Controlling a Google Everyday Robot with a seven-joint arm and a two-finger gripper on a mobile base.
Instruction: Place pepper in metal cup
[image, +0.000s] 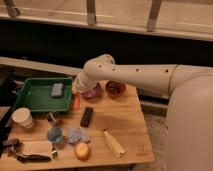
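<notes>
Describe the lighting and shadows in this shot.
Camera view: warm, dim light on the wooden table; a black band behind it, a brighter strip above. The pincer, shut on the slim red-orange chili pepper beside the green plastic tray, sits shaded under the pale arm.

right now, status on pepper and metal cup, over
Claw shut on pepper, by green tray's right edge. Metal cup in front of tray, lower left of claw. Black remote off the path.
</notes>
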